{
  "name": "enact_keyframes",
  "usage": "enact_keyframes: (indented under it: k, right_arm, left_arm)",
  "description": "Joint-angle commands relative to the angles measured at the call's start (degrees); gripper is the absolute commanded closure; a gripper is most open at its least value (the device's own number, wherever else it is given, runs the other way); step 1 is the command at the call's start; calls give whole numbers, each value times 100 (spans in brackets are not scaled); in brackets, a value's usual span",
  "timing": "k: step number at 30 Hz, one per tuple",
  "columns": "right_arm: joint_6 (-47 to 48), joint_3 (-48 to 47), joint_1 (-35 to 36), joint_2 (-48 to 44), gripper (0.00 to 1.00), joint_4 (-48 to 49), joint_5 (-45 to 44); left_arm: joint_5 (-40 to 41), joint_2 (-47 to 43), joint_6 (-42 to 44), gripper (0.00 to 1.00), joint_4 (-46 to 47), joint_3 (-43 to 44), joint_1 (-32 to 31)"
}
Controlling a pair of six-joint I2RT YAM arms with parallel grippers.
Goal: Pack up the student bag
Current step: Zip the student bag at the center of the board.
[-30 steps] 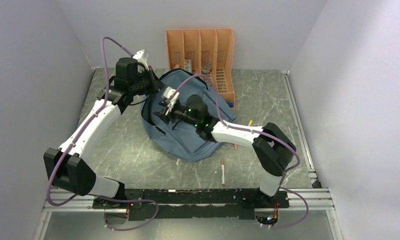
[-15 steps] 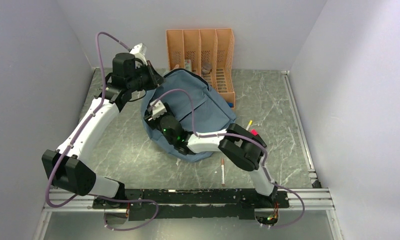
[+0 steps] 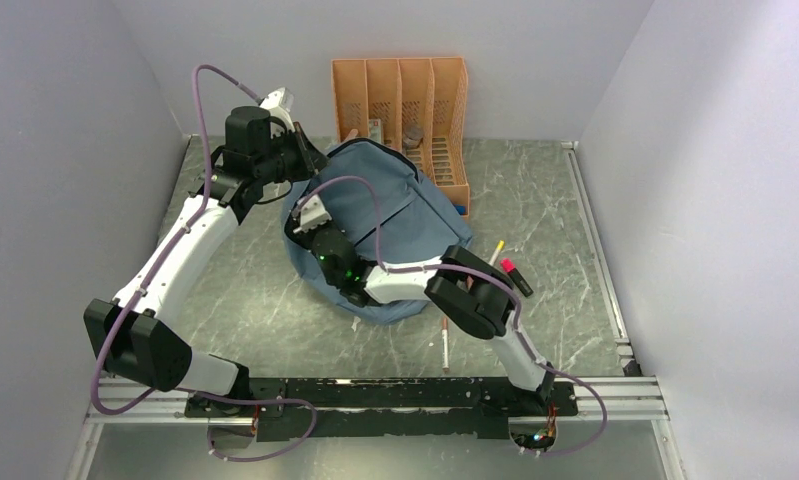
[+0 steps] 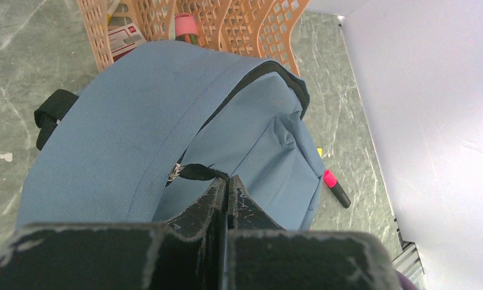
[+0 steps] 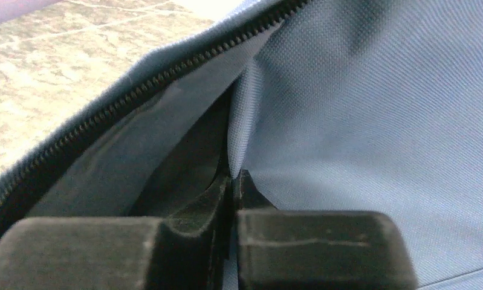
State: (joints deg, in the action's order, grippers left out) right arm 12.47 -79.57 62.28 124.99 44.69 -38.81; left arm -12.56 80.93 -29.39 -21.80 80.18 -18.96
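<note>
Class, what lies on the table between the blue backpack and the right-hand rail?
A pink-capped black marker and a yellow pencil, close to the student bag; beyond them the table is bare up to the rail. The top view shows it.

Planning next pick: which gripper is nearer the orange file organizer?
Left. Left gripper holds the zip pull of the student bag near the organizer; right gripper pinches its opening edge, farther off.
</note>
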Motion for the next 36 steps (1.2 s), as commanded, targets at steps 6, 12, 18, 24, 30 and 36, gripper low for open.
enact_keyframes:
  k: [6,12,18,24,30,36]
  right_arm:
    - [-850,979,-118,-1317,100,226,1148]
    - [-1450,1173,-231,-1738,100,-84,1546]
    - [-1723,1358,-312,-1933,100,-135,1726]
    - [-1578,1802,-440,-2066,100,261,3689]
    - [-1092,1926,-598,-2351,51,-214,4082]
    - [-256,2352,-1408,-2983,46,127,4334]
  left_arm:
    - [-147,-138,-17,95,299,-81,63]
    - [-101,-185,-14,95,271,-108,103]
    - [-90,-201,21,95,242,-89,120]
    - [-109,-209,22,95,257,-107,129]
    - [-93,-231,29,95,243,-154,147]
    - [67,-393,106,95,132,-376,156]
